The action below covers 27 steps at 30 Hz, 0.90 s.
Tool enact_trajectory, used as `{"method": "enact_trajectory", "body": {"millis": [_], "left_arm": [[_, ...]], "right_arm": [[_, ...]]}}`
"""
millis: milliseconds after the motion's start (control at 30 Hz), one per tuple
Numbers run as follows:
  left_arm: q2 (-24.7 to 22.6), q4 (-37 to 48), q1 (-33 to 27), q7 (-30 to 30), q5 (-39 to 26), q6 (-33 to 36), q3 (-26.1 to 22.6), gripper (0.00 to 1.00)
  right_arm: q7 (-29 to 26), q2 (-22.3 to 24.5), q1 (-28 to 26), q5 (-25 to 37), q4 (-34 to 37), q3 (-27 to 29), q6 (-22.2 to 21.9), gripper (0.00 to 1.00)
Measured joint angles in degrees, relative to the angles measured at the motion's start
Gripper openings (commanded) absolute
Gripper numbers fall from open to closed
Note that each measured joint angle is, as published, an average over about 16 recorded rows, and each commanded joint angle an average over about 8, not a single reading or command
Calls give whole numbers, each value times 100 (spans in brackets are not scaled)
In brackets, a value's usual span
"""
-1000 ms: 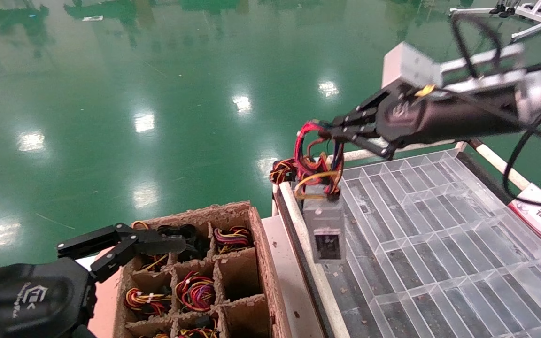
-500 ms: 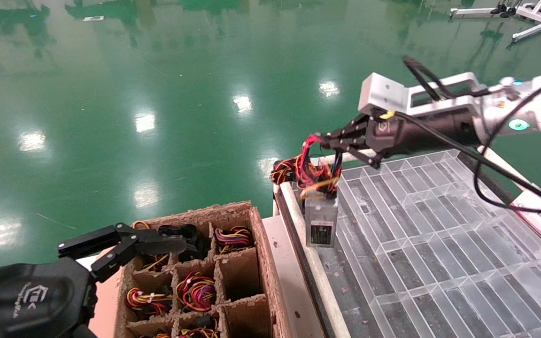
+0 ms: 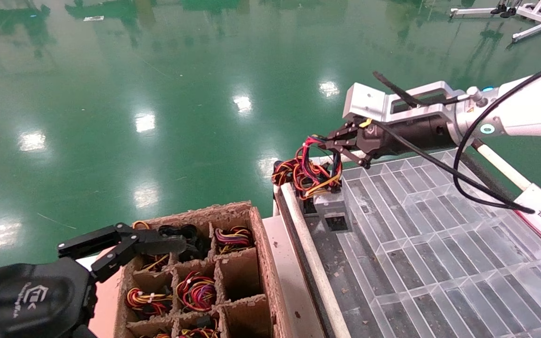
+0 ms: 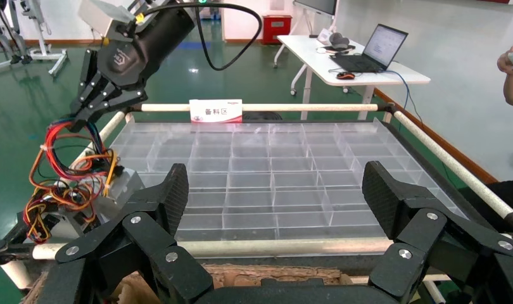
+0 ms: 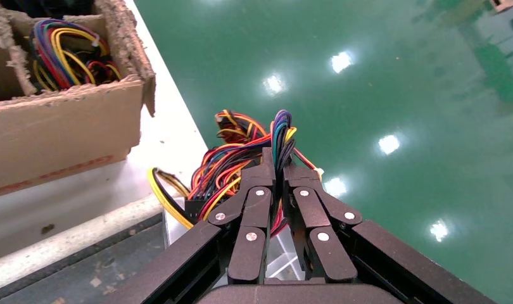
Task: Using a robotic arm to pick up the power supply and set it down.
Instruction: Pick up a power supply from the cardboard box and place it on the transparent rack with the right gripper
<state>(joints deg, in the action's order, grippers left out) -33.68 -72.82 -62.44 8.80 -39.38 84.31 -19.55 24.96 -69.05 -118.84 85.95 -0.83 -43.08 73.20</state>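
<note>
Green glossy floor (image 3: 158, 94) all around, clear compartment tray (image 3: 439, 244) on cart at right, cardboard divider box (image 3: 247, 263) with wire bundles (image 3: 195, 293) at lower left. Right gripper (image 3: 334, 140) at tray's far left corner, fingers (image 5: 260, 190) pressed together, pinching the loose red-yellow-black-blue wires (image 3: 313, 164). Power supply (image 3: 331, 209) hanging from those wires, grey box low in the gap between the tray's left edge and the cart rail, black socket facing up toward the camera; touching the cart surface or not, cannot tell. White robotic arm (image 3: 529, 112) reaching in from right, ring light glowing, black cable (image 3: 458, 173) looping over tray. Left gripper (image 3: 120, 244) parked over cardboard box, fingers (image 4: 393, 196) spread wide, holding nothing.
</note>
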Motion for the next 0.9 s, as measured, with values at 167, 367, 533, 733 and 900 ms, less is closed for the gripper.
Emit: {"method": "enact_trajectory", "body": {"millis": [167,367,533,733,900], "left_arm": [[0,0,0,0,0,0,-1,100],[0,0,0,-1,1,0,-1,100],[1,0,0,-1,1,-1,-2,100],[1,0,-1,-1,2,-1,-2,100],[1,0,-1,-1,2,-1,-3,100]], "right_arm": [[31,-36,48,15,25,-11,46,0],[62,-81,130,22,53,-16,51,0],[86,-110,215,-13,73,8,39,0],[142,-118,327,-91,78,63,68,0],[214,-108,418,-151,74,105,133,0]]}}
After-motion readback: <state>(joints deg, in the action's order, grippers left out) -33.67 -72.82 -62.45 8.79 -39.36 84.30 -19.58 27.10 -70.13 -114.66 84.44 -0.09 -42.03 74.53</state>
